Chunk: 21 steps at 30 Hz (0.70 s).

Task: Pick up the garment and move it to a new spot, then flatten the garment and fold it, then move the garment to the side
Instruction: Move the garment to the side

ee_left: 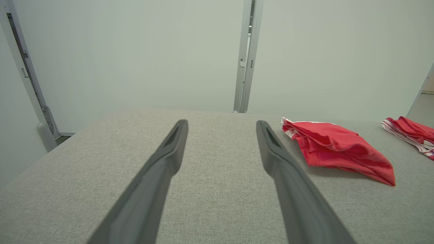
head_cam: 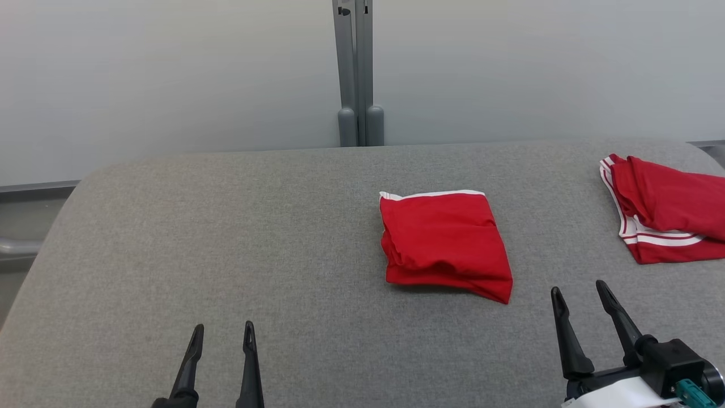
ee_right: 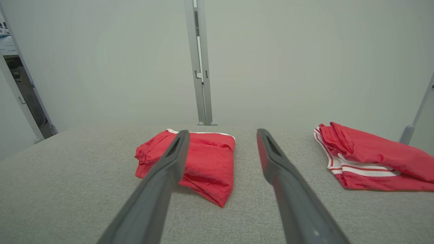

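1. The folded red garment [head_cam: 444, 243] lies on the grey table [head_cam: 226, 238], a little right of centre in the head view. The left fingers [head_cam: 188, 357] and right fingers [head_cam: 568, 334] stand spread and hold nothing, low by the table's near edge. The step left looks to be shifting the bundle aside
2. The fold could fall open. A pinch that catches only the top layer, say at the loose near right corner, would lift one ply and let the rest trail
3. The lift could go lopsided. The right fingers are near the bundle's near corner, while the left fingers are well apart from it, so a one-sided grasp may let the far half sag and unroll
4. A second red garment with white stripes [head_cam: 668, 218] lies at the table's right end. A move that way could set the bundle on it, or the right fingers could snag it
5. Sliding rather than lifting could go badly, because the table's woven cover looks grippy enough to roll the bottom edge under
6. Set too far right, the bundle may hang off the edge
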Available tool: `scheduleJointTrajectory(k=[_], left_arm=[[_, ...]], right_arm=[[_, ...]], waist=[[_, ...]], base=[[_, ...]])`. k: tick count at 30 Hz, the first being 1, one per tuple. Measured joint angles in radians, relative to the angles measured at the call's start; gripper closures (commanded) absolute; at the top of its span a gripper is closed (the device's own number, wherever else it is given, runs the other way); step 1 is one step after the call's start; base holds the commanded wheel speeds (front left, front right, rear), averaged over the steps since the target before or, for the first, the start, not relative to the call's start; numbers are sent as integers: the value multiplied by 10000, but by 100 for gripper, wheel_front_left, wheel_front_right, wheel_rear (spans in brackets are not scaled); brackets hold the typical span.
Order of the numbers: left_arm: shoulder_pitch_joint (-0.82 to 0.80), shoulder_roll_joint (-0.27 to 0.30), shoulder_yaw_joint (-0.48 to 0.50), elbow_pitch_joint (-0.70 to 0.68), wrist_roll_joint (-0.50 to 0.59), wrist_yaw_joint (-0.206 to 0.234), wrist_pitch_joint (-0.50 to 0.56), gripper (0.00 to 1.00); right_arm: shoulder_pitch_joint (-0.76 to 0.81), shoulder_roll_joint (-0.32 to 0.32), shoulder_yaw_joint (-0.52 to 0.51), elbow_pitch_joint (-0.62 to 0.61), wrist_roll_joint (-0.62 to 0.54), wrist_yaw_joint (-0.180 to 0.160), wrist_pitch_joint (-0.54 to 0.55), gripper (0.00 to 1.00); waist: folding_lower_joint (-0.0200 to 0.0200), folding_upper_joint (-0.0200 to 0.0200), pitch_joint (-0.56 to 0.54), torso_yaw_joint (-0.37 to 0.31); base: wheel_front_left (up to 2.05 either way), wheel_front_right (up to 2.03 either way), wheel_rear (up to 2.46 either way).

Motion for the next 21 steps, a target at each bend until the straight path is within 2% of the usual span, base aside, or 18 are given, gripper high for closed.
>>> scheduleJointTrajectory(k=[21], left_arm=[[-4, 0, -59, 194, 84, -8, 0, 0]], right_arm=[[149, -33, 98, 38, 63, 0, 0, 0]], waist=[[0, 0, 9, 30]], base=[[0, 0, 0]])
